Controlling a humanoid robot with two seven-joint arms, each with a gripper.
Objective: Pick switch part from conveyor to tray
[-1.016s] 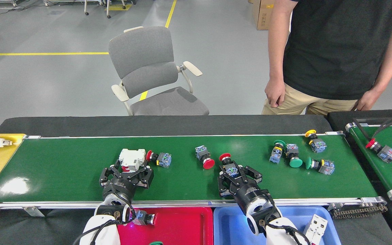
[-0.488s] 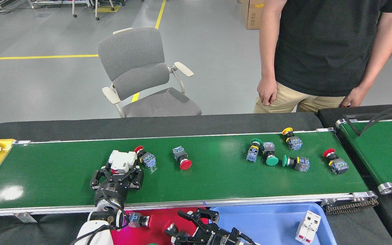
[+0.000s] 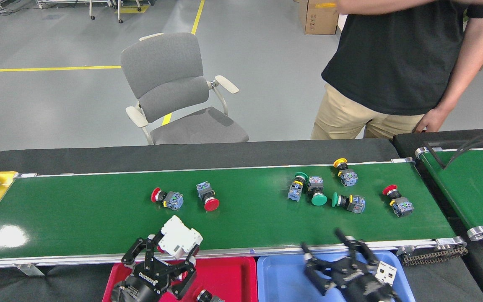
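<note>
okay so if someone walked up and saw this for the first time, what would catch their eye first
Probably the white switch part gripped in the left gripper, raised over the conveyor's near edge above the red tray. Next, the bright red, green and yellow push buttons scattered on the green belt, thickest in the cluster at right. Behind it all stands a person in a black shirt, at the belt's far right.

Factory floor: conveyor, yellow floor lines

Single head view, looking forward and down from above the near edge of the conveyor, floor beyond.
</note>
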